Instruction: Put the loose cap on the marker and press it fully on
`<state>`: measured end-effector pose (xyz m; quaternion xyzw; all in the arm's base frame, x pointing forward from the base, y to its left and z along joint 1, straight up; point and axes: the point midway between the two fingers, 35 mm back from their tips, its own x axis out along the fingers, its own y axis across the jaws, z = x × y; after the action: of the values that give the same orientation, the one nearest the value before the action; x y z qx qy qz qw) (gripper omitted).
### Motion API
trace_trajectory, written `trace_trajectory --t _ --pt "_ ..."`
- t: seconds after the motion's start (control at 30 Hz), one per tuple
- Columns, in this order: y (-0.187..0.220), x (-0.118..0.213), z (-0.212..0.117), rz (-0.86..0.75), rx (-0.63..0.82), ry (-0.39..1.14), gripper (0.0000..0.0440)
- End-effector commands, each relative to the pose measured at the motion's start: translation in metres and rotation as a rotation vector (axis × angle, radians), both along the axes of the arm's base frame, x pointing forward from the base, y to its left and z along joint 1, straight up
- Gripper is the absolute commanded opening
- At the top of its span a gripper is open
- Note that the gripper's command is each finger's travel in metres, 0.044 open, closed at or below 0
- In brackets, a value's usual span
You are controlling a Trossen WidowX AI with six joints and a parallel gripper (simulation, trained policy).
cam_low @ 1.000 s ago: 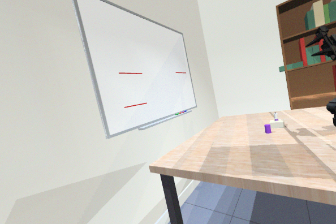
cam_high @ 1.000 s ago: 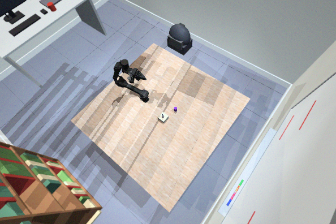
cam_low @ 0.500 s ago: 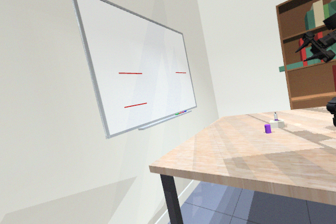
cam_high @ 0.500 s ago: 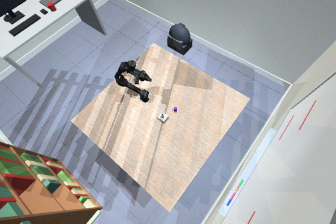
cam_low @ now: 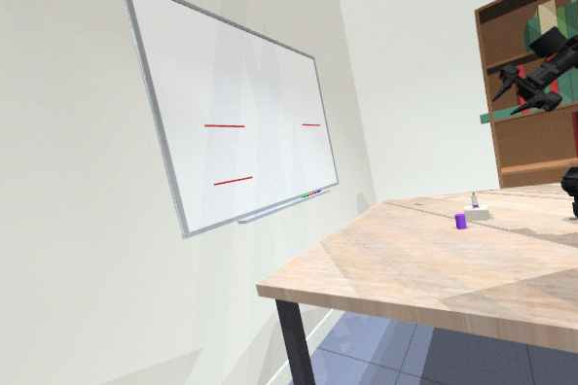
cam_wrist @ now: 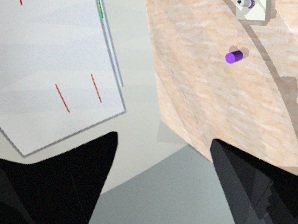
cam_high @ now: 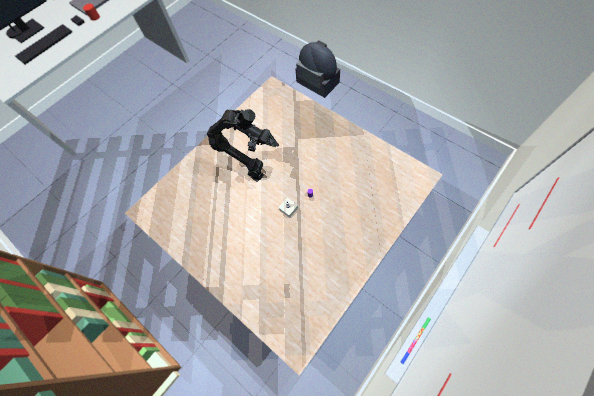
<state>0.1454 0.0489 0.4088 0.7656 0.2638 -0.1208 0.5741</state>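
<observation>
From the top, nothing done of the capping so far, by the look of it: purple cap (cam_high: 310, 193) (cam_low: 460, 222) (cam_wrist: 233, 57) standing loose on the table (cam_high: 331, 240) (cam_low: 419, 262) (cam_wrist: 200, 65), near the holder block (cam_high: 288, 208) (cam_low: 477, 213) (cam_wrist: 252, 13), to its right and a little farther up the view. Marker (cam_high: 287, 204) (cam_low: 474, 199) (cam_wrist: 245, 3) in the block, bare at its upper end. Gripper (cam_high: 277, 144) (cam_low: 502, 107) (cam_wrist: 165, 141) well apart from both, off to the left and far side. Too small here to read the fingers.

In the exterior view, marker upright, pale tip uncovered, cap upright to the left of the block and nearer. Gripper high above the table at the right, fingers spread, pinching nothing. Part of the arm cut off by the right edge; foot of the marker sunk out of sight in the block.

In the wrist view, fingers wide apart with only walls and table edge beyond. Cap ahead and to the right, outside the gap; block and marker clipped at the top edge. Inside of the cap hidden in every view. Left to do, probably: reach, grasp, lift, align over the tip, press until seated, release, withdraw.
</observation>
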Motion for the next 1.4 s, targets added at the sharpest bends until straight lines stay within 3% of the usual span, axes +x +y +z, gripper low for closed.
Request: trace_trajectory --t 0.0,1.37 --pt "0.005 0.008 -0.004 0.003 -0.005 0.037 0.033" --pt "0.057 0.097 -0.074 -0.031 -0.082 0.439 0.0333"
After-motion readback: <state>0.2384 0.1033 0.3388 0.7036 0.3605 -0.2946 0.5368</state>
